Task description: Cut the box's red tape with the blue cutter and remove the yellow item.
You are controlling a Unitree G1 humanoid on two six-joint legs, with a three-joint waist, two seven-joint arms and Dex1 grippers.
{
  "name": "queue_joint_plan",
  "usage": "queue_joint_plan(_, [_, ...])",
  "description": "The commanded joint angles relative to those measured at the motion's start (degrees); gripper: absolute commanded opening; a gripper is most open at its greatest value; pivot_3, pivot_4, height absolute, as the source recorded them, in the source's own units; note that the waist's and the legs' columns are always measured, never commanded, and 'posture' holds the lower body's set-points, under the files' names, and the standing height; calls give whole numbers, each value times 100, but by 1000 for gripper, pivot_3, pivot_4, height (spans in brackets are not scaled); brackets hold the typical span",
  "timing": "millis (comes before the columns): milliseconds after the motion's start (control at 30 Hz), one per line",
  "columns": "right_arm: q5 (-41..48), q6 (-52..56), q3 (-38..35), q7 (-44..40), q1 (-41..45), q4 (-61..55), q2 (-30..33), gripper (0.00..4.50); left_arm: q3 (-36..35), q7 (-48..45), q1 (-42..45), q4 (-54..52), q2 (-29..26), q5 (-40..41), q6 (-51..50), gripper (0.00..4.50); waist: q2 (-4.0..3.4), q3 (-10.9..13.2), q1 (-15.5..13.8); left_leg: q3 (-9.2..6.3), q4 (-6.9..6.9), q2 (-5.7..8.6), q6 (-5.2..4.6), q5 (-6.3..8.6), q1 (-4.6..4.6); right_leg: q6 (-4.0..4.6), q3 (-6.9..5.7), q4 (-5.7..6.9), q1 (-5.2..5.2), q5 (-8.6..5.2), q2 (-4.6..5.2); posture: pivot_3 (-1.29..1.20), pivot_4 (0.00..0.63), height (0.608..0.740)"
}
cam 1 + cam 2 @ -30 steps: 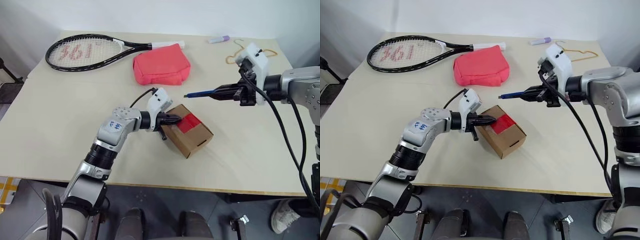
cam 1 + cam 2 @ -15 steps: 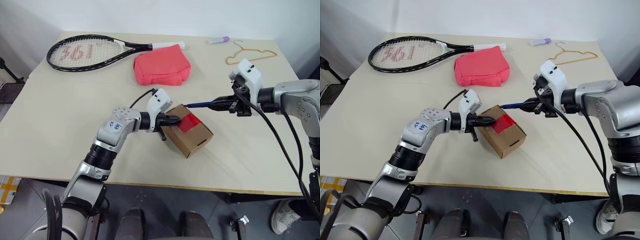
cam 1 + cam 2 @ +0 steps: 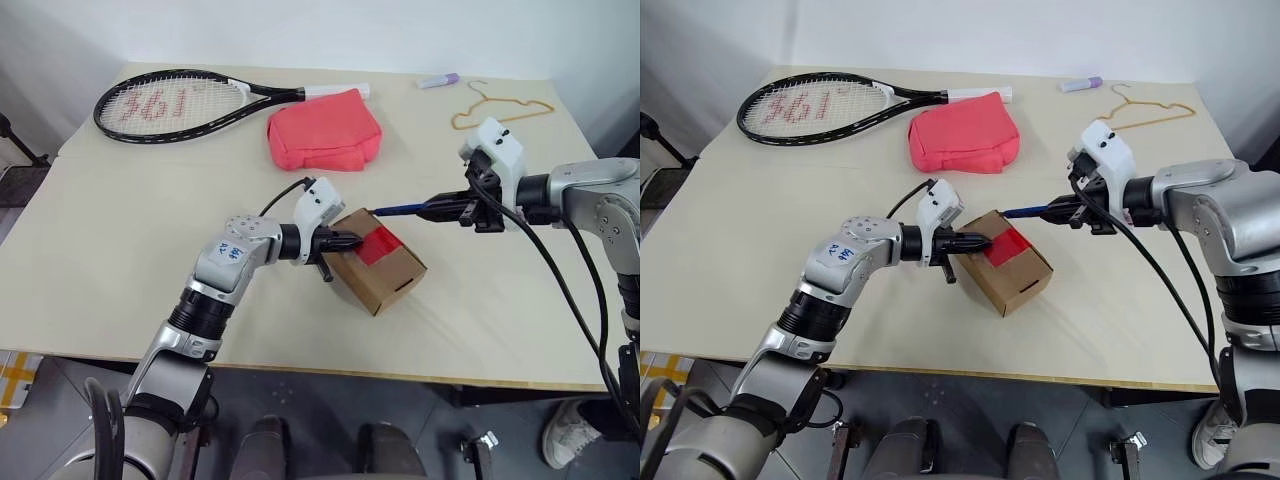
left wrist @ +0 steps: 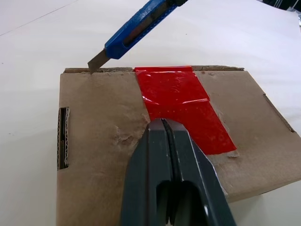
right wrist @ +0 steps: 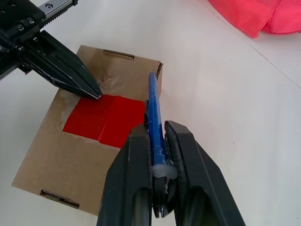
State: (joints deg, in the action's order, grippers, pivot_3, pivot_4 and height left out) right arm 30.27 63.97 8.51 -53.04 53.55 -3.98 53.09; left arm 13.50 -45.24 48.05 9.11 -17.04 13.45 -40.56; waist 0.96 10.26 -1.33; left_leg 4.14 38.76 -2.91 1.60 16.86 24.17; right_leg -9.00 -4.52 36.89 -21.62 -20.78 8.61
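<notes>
The right gripper (image 3: 452,209) has brought the blue cutter (image 3: 404,210), pinched between its fingers, down to the box (image 3: 378,260) far edge. The left gripper (image 3: 352,239), fingers pressed together, pins the light carton by its red tape (image 3: 376,244); that thin card probably slides and dents easily.

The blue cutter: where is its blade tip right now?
The blue cutter is clamped in the right gripper; its blade tip sits at the box's top far edge, beside the red tape, not on it.

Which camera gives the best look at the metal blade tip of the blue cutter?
The left wrist view: the slim blue pen-shaped cutter's blade tip sits at the brown cardboard box's far edge, beside the red tape. The right wrist view looks along the cutter's body; the head views show it small.
</notes>
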Motion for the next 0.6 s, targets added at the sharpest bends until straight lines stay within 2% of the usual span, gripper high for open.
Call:
queue_joint_plan(33, [-42, -61, -214, -92, -17, -53, 135, 154, 118, -57, -123, -101, -45, -57, -67, 0, 0, 0, -1, 0, 0, 0, 0, 0, 0, 0, 0, 0, 0, 0, 0, 0, 150, 740])
queue_joint_plan(367, [-167, -289, -208, -330, 30, 200, 285, 154, 140, -114, -110, -92, -67, -73, -72, 0, 0, 0, -1, 0, 3, 0, 0, 0, 0, 0, 0, 0, 1, 0, 0, 0, 150, 740])
queue_joint_plan(600, [-81, -203, -194, -349, -91, 62, 66, 154, 146, -109, -104, -101, -55, -68, -90, 0, 0, 0, 0, -1, 5, 0, 0, 0, 0, 0, 0, 1, 1, 0, 0, 0, 150, 740])
